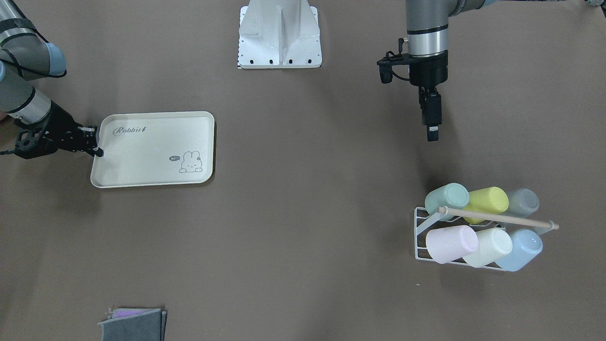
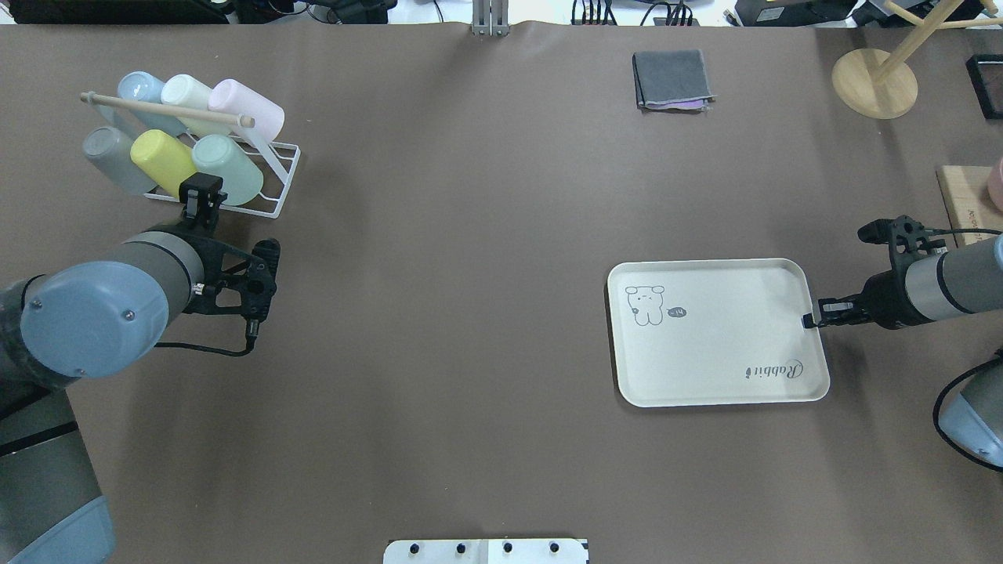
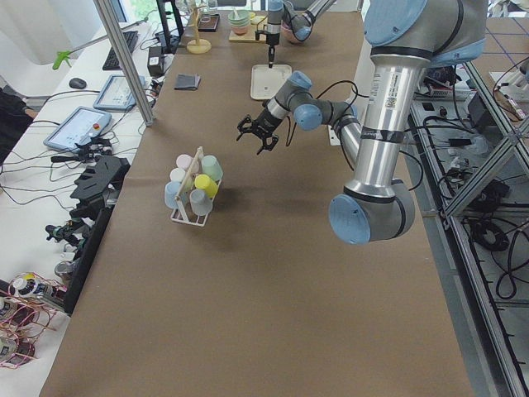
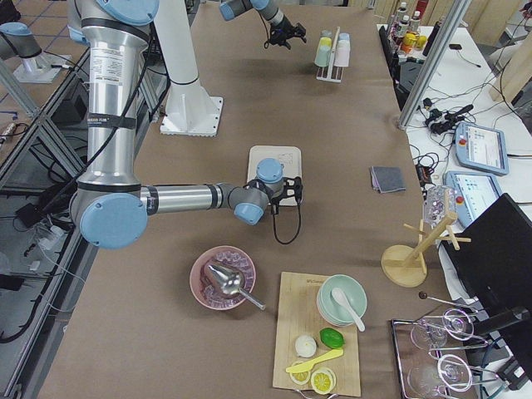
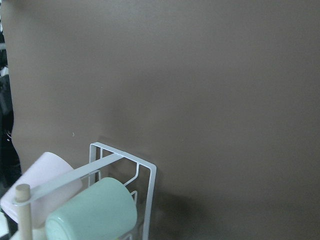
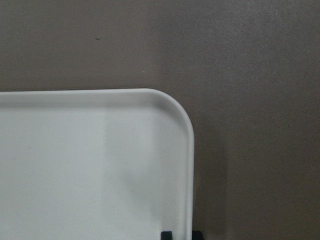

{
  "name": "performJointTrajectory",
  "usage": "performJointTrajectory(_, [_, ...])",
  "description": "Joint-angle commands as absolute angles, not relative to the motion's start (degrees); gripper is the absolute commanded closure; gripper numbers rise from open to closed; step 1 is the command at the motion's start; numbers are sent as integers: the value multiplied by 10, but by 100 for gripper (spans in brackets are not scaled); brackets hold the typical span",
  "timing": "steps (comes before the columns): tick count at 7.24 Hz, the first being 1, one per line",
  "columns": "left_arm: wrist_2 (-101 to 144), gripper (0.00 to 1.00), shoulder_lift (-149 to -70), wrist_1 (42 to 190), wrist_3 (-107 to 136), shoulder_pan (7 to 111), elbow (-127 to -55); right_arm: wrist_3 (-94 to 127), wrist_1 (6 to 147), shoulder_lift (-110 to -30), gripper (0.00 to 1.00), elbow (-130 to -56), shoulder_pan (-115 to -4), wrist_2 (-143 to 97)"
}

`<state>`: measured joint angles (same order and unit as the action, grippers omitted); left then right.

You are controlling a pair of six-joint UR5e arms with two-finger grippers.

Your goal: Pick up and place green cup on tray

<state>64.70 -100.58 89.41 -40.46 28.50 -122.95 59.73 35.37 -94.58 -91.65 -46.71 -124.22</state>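
Observation:
The pale mint green cup (image 1: 447,196) lies on its side in a white wire rack (image 1: 416,237), at the rack's near end (image 2: 229,168). It fills the lower left of the left wrist view (image 5: 95,215). My left gripper (image 1: 432,132) hovers just short of the rack, pointing at it (image 2: 202,192). It is empty and looks open, seen edge-on from above. The cream tray (image 1: 154,149) lies flat and empty on the table (image 2: 717,333). My right gripper (image 2: 809,319) is closing on the tray's short-side rim (image 6: 190,165), with one fingertip (image 6: 166,233) inside it.
The rack also holds a yellow-green cup (image 1: 487,201), a grey cup (image 1: 523,202), a pink cup (image 1: 450,244), a cream cup (image 1: 490,246) and a light blue cup (image 1: 523,248) under a wooden dowel (image 1: 497,219). A folded grey cloth (image 2: 671,78) lies at the far edge.

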Motion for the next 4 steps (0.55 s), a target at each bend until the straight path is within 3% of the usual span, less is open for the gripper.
performJointTrajectory(1, [529,1,-989,923,-531,261,-1181,599,354,-947,100,-918,-467,-1245])
performJointTrajectory(2, [483,1,-988,945,-543,245,-1139,599,354,-947,100,-918,-468,-1251])
performJointTrajectory(4, [448,1,-988,969,-610,235,-1126,599,355,-947,100,-923,-468,-1259])
